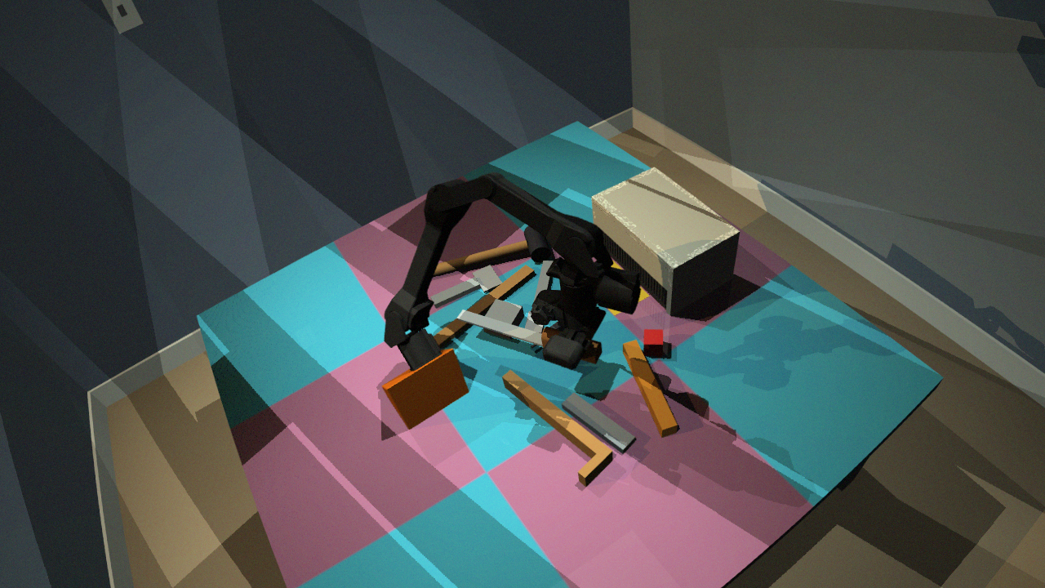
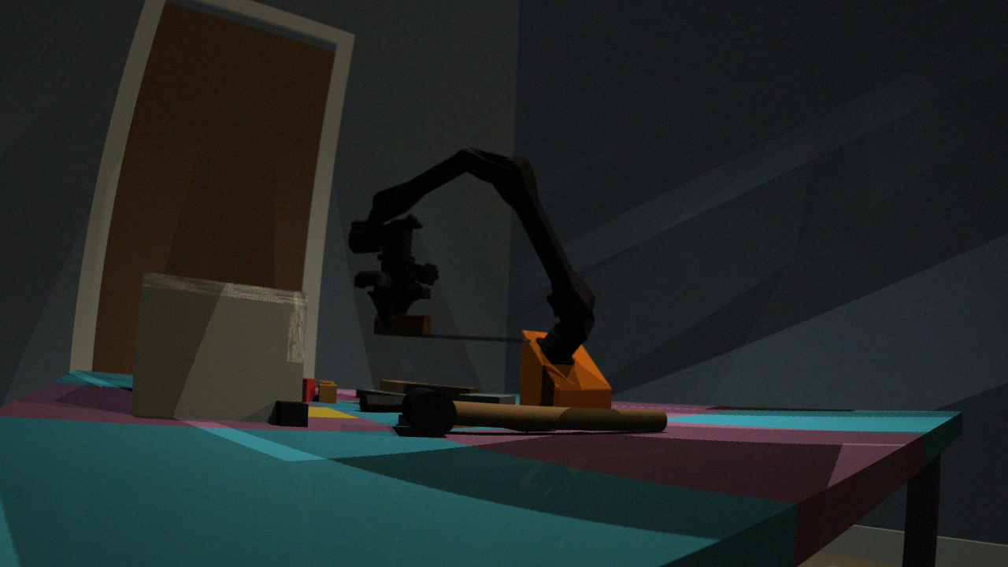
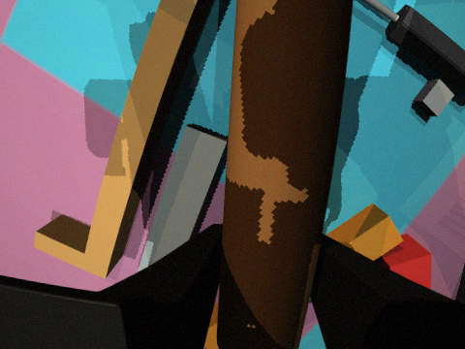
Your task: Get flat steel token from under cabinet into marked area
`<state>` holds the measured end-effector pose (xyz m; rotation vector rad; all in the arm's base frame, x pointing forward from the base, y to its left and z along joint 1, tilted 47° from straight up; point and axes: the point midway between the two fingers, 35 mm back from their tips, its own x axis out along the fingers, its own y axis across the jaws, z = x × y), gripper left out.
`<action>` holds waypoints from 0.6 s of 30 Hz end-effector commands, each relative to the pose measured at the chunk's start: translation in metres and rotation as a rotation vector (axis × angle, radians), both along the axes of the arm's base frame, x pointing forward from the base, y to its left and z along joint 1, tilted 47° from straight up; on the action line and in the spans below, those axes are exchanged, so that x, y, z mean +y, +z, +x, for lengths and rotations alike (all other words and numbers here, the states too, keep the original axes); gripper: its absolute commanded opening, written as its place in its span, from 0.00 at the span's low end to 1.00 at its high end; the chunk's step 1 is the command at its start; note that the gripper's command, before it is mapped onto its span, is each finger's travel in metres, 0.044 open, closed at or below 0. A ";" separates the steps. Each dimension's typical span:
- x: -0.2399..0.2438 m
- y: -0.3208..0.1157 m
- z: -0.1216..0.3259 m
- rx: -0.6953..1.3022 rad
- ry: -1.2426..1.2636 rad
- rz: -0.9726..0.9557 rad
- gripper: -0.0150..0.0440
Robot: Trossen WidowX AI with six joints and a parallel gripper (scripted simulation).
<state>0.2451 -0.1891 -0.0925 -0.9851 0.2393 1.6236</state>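
In the top view, the pale, box-shaped cabinet [image 1: 664, 211] [image 2: 220, 345], with dark vent slots low on its front, stands right of center, above and right of the gripper [image 1: 573, 342] [image 2: 398, 316] [image 3: 272, 237]. In the exterior view it is at lower left, below and left of the gripper. The steel token cannot be made out, so its look and exact place cannot be told. The black gripper grasps a tool's brown handle [image 1: 593, 351] [image 2: 412, 324] [image 3: 286, 121], raised above the table [image 1: 840, 365] [image 2: 211, 486] [image 3: 39, 121]. Its thin flat blade [image 1: 500, 327] [image 2: 465, 337] points left in the top view. A yellow marking [image 1: 643, 294] [image 2: 331, 412] shows beside the cabinet's front.
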 end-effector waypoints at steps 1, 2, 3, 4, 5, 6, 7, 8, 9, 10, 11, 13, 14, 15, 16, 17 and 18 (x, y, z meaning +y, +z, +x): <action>0.001 0.006 -0.001 -0.013 0.006 -0.006 0.25; 0.001 0.006 -0.001 -0.014 0.007 -0.006 0.25; 0.002 0.007 -0.002 -0.015 0.008 -0.006 0.25; 0.002 0.008 -0.002 -0.016 0.009 -0.006 0.25; 0.003 0.008 -0.003 -0.017 0.010 -0.006 0.25; 0.004 0.009 -0.003 -0.017 0.011 -0.006 0.25; 0.004 0.009 -0.004 -0.018 0.012 -0.006 0.25; 0.005 0.010 -0.004 -0.019 0.013 -0.006 0.25; 0.005 0.011 -0.005 -0.020 0.013 -0.006 0.25; 0.006 0.011 -0.005 -0.020 0.014 -0.006 0.25; 0.007 0.012 -0.006 -0.021 0.015 -0.006 0.25; 0.008 0.013 -0.007 -0.022 0.016 -0.006 0.25; 0.008 0.014 -0.007 -0.023 0.017 -0.006 0.25; 0.009 0.014 -0.008 -0.023 0.017 -0.006 0.25; 0.010 0.015 -0.008 -0.024 0.018 -0.006 0.25; 0.010 0.016 -0.009 -0.024 0.018 -0.005 0.25; 0.011 0.016 -0.009 -0.025 0.019 -0.005 0.25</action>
